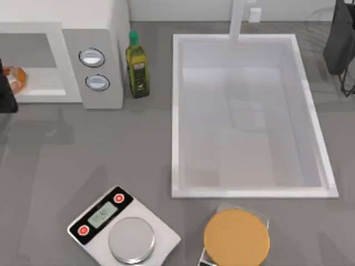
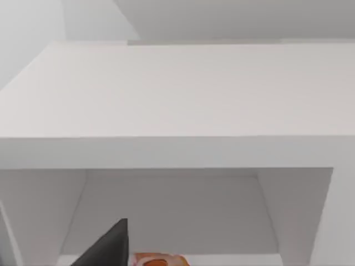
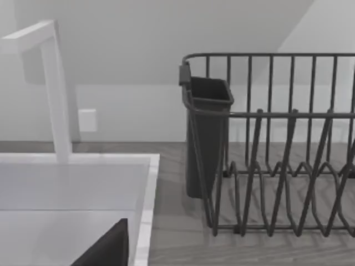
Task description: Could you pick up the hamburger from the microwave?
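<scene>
The microwave (image 1: 94, 33) stands at the table's back left, its pale cavity open to the front. The hamburger (image 1: 15, 79), a small orange-brown bun, rests on the cavity floor at the far left edge of the top view. My left gripper (image 1: 5, 91) is right at the cavity mouth, beside the hamburger. In the left wrist view one dark finger (image 2: 108, 248) stands just beside the hamburger (image 2: 158, 259), the gripper open and not closed on it. My right gripper (image 1: 338, 41) is parked open at the back right.
An olive oil bottle (image 1: 136, 65) stands just right of the microwave. A large white sink (image 1: 249, 188) with a faucet (image 3: 52, 88) fills the middle. A scale (image 1: 122, 230) and a flat orange disc (image 1: 237, 237) lie at the front. A dark dish rack (image 3: 277, 155) stands right of the sink.
</scene>
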Controlling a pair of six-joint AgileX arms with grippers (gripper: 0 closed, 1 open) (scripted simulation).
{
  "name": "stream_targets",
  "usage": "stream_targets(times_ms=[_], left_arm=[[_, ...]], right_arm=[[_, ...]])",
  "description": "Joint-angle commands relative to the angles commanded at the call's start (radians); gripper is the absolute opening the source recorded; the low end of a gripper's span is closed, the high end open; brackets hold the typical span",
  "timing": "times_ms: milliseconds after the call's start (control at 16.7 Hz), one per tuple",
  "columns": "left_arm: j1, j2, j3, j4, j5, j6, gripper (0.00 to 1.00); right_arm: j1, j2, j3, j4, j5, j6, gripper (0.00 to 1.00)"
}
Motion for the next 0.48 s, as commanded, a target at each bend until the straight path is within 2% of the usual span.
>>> stream_targets(times_ms=[480], left_arm=[[0.062,0.918,0.314,0.429,0.073,0.029,1.0]], right_arm=[[0.0,0.0,0.0,0.0,0.0,0.0,1.0]])
